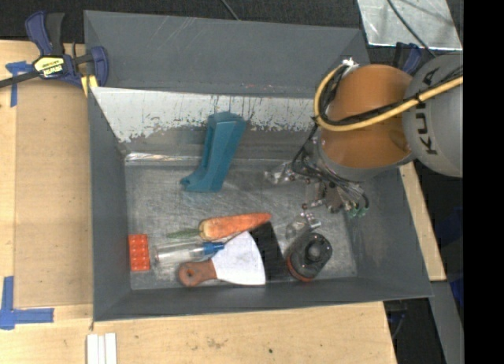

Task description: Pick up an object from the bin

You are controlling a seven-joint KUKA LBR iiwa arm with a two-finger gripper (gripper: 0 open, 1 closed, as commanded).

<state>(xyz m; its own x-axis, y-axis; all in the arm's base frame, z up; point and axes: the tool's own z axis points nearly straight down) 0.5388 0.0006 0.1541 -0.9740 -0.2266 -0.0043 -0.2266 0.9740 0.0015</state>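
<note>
In the bin [236,55] the gripper [329,197] is hanging low; whether it is wide or narrow I cannot tell. A teal stand [216,154] is leaning well off toward the view's left of it. A brush [266,250] and a carrot [236,224] are lying nearer, and a black disc [309,256] is sitting just below it in the view.

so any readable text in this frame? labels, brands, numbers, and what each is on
"KU": dark letters on the arm's grey casing; no more of the word can be read.
No readable text on the things in the bin: teal plastic piece, orange brick, brush, black round part.
</note>
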